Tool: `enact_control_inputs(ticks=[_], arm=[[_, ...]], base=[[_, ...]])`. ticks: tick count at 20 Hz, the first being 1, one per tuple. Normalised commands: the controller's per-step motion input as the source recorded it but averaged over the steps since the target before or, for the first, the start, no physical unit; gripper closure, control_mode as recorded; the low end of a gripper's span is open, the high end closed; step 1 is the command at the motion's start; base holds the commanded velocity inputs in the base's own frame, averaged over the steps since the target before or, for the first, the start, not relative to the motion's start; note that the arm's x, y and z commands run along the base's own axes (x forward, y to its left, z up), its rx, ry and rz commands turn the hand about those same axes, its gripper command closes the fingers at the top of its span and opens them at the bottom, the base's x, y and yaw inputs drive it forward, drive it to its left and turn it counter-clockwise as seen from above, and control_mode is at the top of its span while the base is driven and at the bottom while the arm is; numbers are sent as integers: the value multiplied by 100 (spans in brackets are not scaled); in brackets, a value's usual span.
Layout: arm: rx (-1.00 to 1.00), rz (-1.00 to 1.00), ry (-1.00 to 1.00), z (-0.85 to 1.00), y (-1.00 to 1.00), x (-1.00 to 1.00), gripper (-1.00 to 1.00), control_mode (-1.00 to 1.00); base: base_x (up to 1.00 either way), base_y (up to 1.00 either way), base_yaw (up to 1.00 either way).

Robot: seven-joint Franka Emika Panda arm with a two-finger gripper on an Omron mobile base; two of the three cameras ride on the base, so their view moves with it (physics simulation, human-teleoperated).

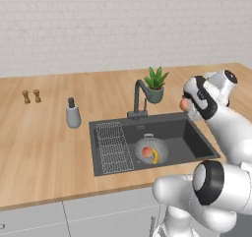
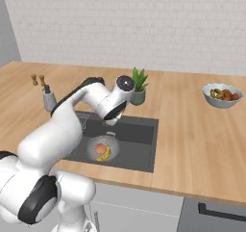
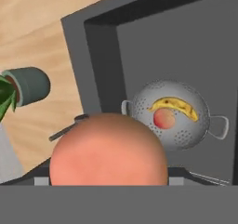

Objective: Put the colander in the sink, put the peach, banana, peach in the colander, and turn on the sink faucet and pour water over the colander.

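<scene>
The silvery perforated colander (image 1: 160,146) (image 2: 91,152) (image 3: 195,134) sits in the dark grey sink (image 1: 197,137) (image 2: 139,144) (image 3: 186,46). Inside it lie a peach (image 1: 146,152) (image 2: 99,148) (image 3: 163,119) and a small yellow banana (image 1: 155,156) (image 2: 104,154) (image 3: 176,107). My gripper (image 1: 185,105) hangs above the sink's back right corner, shut on a second peach (image 1: 183,103) (image 3: 109,151). That peach looms large in the hand view, with the colander below and beyond it. The dark sink faucet (image 1: 139,98) stands behind the basin. No water runs from it.
A potted plant (image 1: 155,86) (image 2: 138,86) (image 3: 28,86) stands behind the sink beside the faucet. A grey soap dispenser (image 1: 73,114) (image 2: 48,98) and two shakers (image 1: 31,96) (image 2: 38,79) are to the left. A wire rack (image 1: 112,147) covers the sink's left part. A fruit bowl (image 2: 222,95) sits far right.
</scene>
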Motion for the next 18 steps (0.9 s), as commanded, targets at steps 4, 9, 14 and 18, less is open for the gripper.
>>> enact_control_inputs(ticks=[4,9,14,18], arm=[[49,3,-1,-5,-23,40,100,-100],[34,10,3,-21,0,69,100,-100],[10,10,5,-66,15,50,100,-100],[0,10,1,-82,34,12,100,-100]], base=[[0,0,0],[0,0,0],[0,0,0],[0,0,0]])
